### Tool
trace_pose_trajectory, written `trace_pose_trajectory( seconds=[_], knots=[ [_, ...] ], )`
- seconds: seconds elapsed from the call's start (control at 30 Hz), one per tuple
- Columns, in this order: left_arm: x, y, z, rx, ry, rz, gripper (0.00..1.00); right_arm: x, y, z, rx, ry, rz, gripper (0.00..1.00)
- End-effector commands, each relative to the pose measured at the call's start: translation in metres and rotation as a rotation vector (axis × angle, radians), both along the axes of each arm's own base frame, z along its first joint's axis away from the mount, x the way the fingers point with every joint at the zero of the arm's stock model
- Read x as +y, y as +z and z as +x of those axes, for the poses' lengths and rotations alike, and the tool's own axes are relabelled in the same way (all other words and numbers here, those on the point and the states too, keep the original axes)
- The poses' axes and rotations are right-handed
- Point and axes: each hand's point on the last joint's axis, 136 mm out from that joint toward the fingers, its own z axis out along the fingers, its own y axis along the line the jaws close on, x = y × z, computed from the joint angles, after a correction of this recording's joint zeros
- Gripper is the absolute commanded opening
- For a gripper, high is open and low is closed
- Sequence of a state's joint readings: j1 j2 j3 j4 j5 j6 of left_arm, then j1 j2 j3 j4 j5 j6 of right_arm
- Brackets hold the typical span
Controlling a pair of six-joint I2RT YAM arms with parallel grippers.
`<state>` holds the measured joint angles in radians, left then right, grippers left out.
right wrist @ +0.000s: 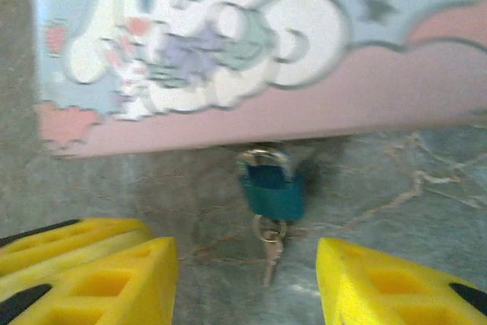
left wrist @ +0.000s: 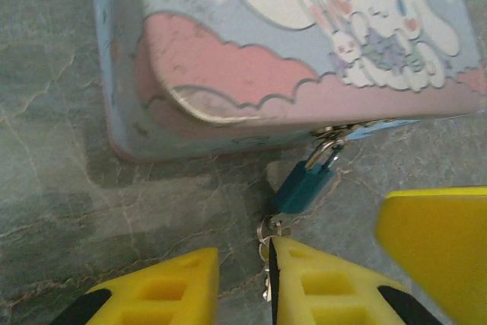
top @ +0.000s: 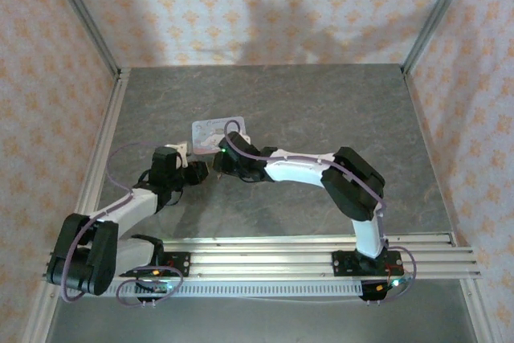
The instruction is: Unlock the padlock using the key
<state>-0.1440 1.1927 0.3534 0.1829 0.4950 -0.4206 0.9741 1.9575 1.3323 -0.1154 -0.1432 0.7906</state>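
Noting left gripper (left wrist: 243, 283) and right gripper (right wrist: 247, 279) both parted, we locate the padlock (right wrist: 272, 186) hanging at the tin's (right wrist: 304, 104) front edge, the key (right wrist: 270, 255) at its base. Off-centre closure may nudge the slim key aside, skewing the padlock.

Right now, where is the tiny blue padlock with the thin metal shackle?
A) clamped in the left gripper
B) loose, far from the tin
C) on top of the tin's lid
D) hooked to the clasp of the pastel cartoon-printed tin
D: the tiny blue padlock hangs by its shackle from the metal clasp on the front edge of the pastel cartoon-printed tin.
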Motion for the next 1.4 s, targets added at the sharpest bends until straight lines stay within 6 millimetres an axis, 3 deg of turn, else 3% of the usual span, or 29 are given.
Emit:
trace_pose_trajectory(
  seconds=[0.0, 0.57, 1.0, 1.37],
  knots=[
    [-0.002, 0.006, 0.005, -0.013, 0.01, -0.042, 0.24, -0.007, -0.01, 0.006, -0.027, -0.009, -0.107, 0.51],
    [0.033, -0.011, 0.007, 0.069, 0.142, -0.066, 0.24, 0.001, -0.032, 0.019, -0.059, -0.021, -0.298, 0.51],
    [0.041, -0.013, 0.01, 0.074, 0.159, -0.083, 0.24, 0.009, -0.049, 0.027, -0.063, -0.02, -0.369, 0.5],
    [0.031, -0.001, 0.034, 0.021, 0.087, -0.129, 0.25, -0.006, -0.041, 0.031, -0.088, -0.065, -0.401, 0.11]
  ],
)
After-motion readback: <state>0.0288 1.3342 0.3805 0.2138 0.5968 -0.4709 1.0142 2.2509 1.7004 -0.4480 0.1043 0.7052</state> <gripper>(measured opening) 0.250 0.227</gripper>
